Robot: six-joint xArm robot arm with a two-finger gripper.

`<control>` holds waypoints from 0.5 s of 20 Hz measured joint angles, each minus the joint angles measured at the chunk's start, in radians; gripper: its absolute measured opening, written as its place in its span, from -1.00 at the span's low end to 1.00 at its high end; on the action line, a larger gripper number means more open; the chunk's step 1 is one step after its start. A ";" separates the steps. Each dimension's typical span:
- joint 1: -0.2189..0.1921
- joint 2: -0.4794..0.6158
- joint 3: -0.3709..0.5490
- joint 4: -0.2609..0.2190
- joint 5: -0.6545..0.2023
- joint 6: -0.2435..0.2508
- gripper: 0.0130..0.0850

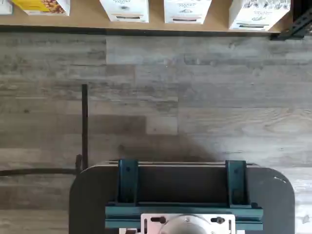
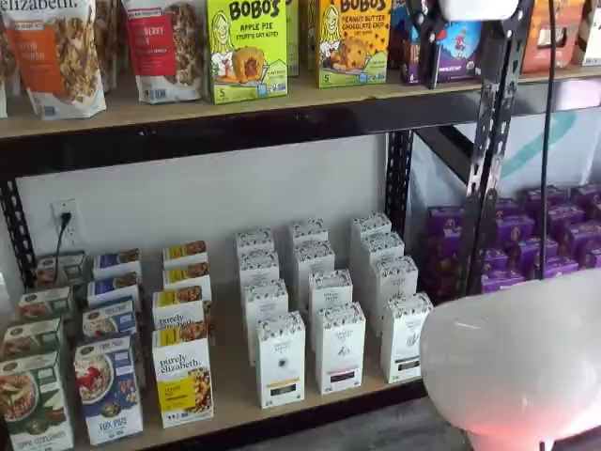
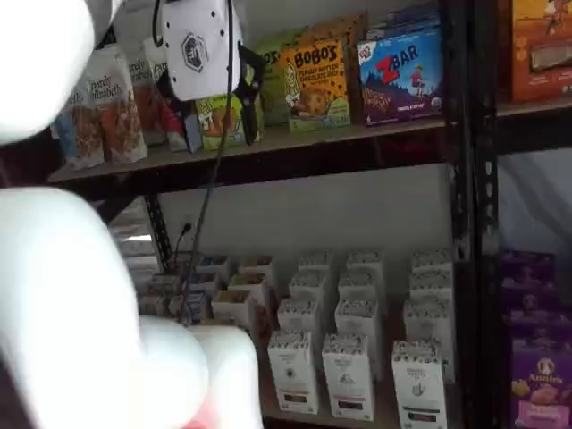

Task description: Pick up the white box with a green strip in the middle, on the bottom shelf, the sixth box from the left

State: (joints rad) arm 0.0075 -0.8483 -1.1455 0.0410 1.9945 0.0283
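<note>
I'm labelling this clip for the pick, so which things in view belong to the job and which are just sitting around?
Job:
tall white carton with speckled top and green strip
lower light-wood shelf board
white-bodied gripper with black fingers, open

Just there:
alike white carton with yellow strip
yellow Bobo's boxes
purple boxes
blue Z Bar box

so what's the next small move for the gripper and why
Probably lower the gripper toward the bottom shelf. It hangs open and empty by the upper shelf's goods, far above the white box at the right end of the front row of white cartons.
</note>
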 joint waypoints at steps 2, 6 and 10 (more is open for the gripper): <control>0.035 -0.003 0.003 -0.038 -0.006 0.018 1.00; 0.038 -0.010 0.020 -0.050 -0.026 0.019 1.00; 0.033 -0.025 0.076 -0.073 -0.084 0.008 1.00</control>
State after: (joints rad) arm 0.0405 -0.8728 -1.0690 -0.0319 1.9103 0.0360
